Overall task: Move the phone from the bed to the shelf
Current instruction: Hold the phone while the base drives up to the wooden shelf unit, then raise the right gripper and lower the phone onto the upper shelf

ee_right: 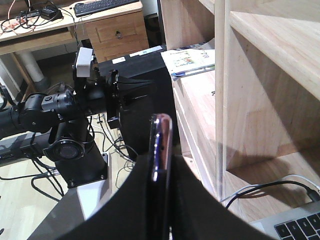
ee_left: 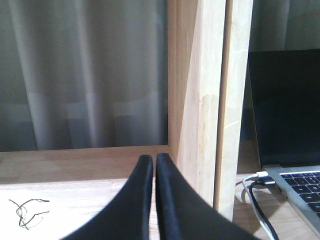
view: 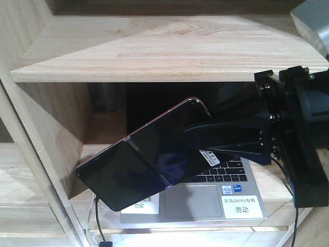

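Black fingers of the right gripper [view: 198, 141] are clamped on the phone [view: 144, 164], gripping it by its right-hand half. The right wrist view shows its pinkish edge pinched edge-on between the pads. The phone hangs in the air, unfolded and tilted. Its far upper corner rises toward the underside of the thick pale shelf [view: 154, 51], and its near left corner dips toward the lower board [view: 51, 206]. Whether that corner touches wood cannot be told. Below and behind it an open grey laptop [view: 205, 200] sits in the lower compartment, with a cable [ee_left: 257, 200] running in at its left. The left gripper [ee_left: 154, 160] is closed on nothing, jaws pressed together, resting by the unit's upright post [ee_left: 200, 100] with a grey curtain [ee_left: 85, 70] behind. The bed is not in view, so the pick-up looks finished, the carry is still under way and the task seems well past halfway. What remains is to level the phone over bare board clear of the laptop, set it down, let go and draw the arm back.
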`<state>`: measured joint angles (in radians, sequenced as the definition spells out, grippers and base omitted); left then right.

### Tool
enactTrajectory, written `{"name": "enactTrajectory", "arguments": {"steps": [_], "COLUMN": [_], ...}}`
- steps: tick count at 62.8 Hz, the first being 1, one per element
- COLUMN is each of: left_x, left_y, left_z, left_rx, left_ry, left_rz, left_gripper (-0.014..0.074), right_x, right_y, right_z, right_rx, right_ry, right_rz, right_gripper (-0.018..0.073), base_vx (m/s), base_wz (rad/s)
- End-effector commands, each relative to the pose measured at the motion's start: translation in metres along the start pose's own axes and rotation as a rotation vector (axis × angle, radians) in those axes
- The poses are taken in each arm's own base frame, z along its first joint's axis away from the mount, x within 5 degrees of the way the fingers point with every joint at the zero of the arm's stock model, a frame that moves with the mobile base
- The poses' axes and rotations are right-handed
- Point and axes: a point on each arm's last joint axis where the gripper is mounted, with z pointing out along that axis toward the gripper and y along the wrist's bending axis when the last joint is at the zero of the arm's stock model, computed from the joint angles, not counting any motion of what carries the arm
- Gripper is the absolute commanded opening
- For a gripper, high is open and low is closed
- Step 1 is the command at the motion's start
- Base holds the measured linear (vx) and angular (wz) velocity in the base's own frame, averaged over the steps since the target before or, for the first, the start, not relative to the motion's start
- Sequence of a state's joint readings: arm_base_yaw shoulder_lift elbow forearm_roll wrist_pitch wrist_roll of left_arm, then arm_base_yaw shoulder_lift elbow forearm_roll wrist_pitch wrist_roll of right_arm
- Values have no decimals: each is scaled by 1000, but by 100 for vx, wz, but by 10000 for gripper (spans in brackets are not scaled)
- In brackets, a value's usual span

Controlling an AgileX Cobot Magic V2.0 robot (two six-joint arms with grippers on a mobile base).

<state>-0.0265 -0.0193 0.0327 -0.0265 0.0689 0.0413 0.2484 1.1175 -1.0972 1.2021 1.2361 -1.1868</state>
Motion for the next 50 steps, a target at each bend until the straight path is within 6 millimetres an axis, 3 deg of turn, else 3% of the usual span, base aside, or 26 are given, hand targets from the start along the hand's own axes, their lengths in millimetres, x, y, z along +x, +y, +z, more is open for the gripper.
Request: {"name": "enactTrajectory", "arguments": {"steps": [1,21,50], "left_x": [-15,-15,-15], "left_y": [1,1,1], "left_z": [-2,-2,-2], "left_rx": [-5,-5,-5], "left_ry": [-105,-105,-105], "left_rz": [-19,-19,-19], "left_gripper": [1,1,1], "right_x": [-14,-22,-76], "right_y": [14,13,4], "right_z": [-6,-7,-31], "right_rx": [-71,-59,228], "right_ry": [-84,-173,-431], "right_rz": [-9,20,-40], "right_gripper": [-3,-3,-3], "base_vx": [0,0,0], "base_wz": [0,0,0]}}
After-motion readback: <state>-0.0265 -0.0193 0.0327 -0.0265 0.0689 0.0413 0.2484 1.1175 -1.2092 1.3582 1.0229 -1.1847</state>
